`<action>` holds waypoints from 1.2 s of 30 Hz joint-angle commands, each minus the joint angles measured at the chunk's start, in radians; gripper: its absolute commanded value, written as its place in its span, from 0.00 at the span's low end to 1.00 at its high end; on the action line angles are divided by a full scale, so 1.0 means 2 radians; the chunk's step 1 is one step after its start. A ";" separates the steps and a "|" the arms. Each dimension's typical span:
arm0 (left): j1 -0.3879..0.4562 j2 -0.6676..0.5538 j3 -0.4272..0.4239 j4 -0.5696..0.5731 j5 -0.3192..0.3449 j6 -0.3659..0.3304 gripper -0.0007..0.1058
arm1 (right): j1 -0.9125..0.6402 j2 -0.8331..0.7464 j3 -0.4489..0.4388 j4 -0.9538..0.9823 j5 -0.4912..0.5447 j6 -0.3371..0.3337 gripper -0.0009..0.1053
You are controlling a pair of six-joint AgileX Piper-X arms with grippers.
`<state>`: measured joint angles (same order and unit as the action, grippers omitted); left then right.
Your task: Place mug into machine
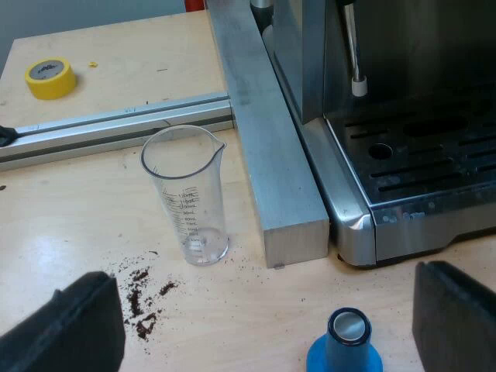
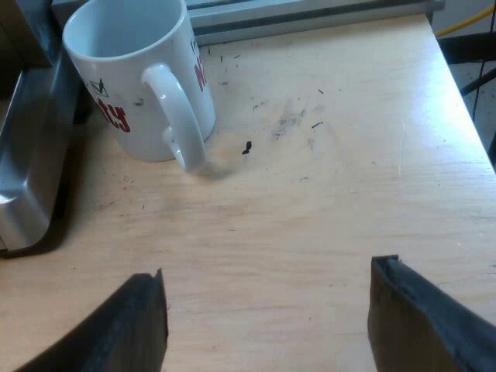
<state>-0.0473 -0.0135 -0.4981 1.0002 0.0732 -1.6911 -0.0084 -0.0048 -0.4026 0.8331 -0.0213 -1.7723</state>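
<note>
A white mug (image 2: pixel 132 77) with red lettering stands upright on the wooden table, its handle turned toward my right gripper (image 2: pixel 267 325). That gripper is open, some way short of the mug, with nothing between its fingers. The mug stands beside the espresso machine's metal base (image 2: pixel 31 155). In the left wrist view the espresso machine (image 1: pixel 387 116) shows its slotted drip tray (image 1: pixel 434 167) and steam wand (image 1: pixel 355 54). My left gripper (image 1: pixel 267 325) is open over the table, above a blue tamper (image 1: pixel 346 341).
A clear measuring glass (image 1: pixel 190 198) stands upright near an aluminium bar (image 1: pixel 271 132) that runs along the machine's side. Spilled coffee grounds (image 1: pixel 143 298) lie by the glass. A yellow tape roll (image 1: pixel 50 77) sits farther off. The table edge (image 2: pixel 457 85) lies to the right of the mug.
</note>
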 commanded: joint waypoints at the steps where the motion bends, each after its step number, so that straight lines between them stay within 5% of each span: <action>1: -0.002 -0.069 0.000 -0.006 0.003 0.004 0.73 | 0.001 -0.020 -0.003 -0.004 0.002 0.000 0.55; 9: -0.002 -0.069 0.000 -0.006 0.005 0.004 0.73 | 0.001 -0.020 -0.005 -0.006 0.001 0.000 0.55; 15: -0.010 -0.052 -0.013 -0.014 0.045 -0.003 0.73 | 0.001 -0.005 -0.046 0.007 -0.003 -0.003 0.55; 22: -0.073 -0.013 -0.024 -0.065 0.092 -0.007 0.73 | 0.001 0.049 -0.104 0.029 -0.039 -0.025 0.56; 24: -0.105 0.006 -0.024 -0.082 0.125 -0.007 0.73 | 0.001 0.077 -0.119 0.034 -0.068 -0.040 0.66; 30: -0.191 0.061 -0.023 -0.109 0.191 0.010 0.73 | 0.001 0.112 -0.119 0.021 -0.114 -0.067 0.70; 36: -0.239 0.089 -0.002 -0.132 0.216 0.026 0.73 | 0.001 0.131 -0.099 -0.003 -0.100 -0.090 0.70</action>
<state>-0.5169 0.1633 -0.5057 0.7645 0.4937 -1.6460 -0.0074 0.2579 -0.6014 0.8438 -0.2184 -1.9351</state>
